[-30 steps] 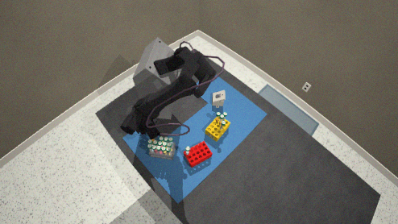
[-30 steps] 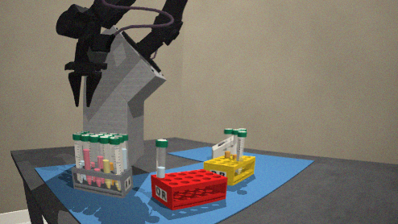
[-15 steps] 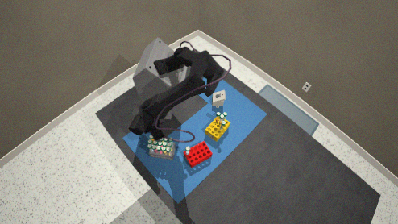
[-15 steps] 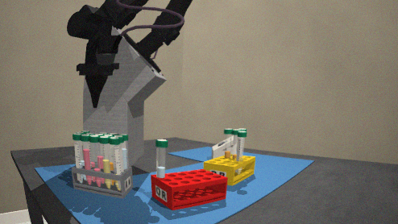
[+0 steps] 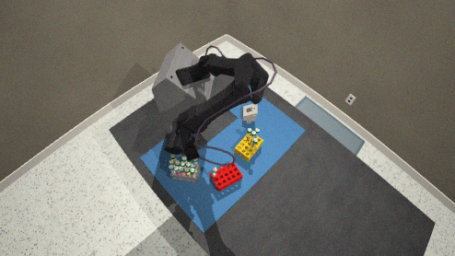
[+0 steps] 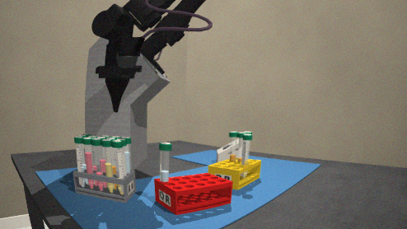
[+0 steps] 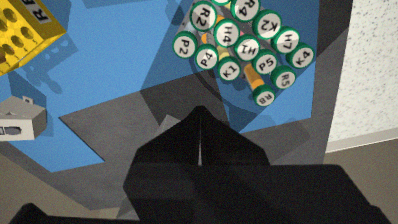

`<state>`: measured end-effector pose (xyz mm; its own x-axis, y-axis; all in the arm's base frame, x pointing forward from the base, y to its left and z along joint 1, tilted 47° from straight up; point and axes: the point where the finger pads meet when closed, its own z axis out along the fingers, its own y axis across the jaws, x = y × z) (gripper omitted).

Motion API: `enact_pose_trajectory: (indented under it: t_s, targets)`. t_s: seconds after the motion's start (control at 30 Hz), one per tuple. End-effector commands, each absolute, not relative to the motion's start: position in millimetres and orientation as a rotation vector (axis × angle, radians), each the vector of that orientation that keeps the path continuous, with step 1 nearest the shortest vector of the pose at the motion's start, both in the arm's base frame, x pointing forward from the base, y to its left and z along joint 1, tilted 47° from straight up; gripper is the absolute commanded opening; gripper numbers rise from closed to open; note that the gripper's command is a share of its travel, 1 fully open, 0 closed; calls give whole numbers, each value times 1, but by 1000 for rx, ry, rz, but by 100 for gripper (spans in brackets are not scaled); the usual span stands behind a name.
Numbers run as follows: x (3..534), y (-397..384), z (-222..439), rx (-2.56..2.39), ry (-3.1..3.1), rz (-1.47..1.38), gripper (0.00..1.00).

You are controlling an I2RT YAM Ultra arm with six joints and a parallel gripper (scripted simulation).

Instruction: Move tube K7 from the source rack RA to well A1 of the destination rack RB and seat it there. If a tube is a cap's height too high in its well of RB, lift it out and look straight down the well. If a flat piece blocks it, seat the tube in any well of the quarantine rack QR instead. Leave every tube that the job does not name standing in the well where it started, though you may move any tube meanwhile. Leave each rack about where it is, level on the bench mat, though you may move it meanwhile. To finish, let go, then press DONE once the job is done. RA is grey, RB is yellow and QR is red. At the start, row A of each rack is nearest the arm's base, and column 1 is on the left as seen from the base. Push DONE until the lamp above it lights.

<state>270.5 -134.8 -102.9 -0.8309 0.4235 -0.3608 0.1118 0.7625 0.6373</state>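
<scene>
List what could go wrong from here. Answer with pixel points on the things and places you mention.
The shut fingers (image 6: 116, 110) may knock caps if lowered onto the grey rack (image 5: 185, 179) (image 6: 103, 193) before opening.

Its tubes stand tightly packed, so gripping one could disturb neighbours.

K7 isn't among the caps readable in the wrist view, so a wrong tube might get picked.

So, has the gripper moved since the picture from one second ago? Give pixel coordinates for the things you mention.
Yes. In the exterior view the gripper (image 5: 192, 157) (image 6: 116, 111) (image 7: 200, 112) moved right, across the grey pedestal (image 6: 95, 117), towards its middle.
</scene>
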Motion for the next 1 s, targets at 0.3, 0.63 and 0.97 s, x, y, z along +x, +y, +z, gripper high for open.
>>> enact_pose_trajectory:
  t_s: [0.3,0.63,0.97]
  targets:
    - [286,-123,-76,465,2434,815,0]
    - [302,-99,-56,451,2445,814,0]
    - [314,-82,-39,451,2444,814,0]
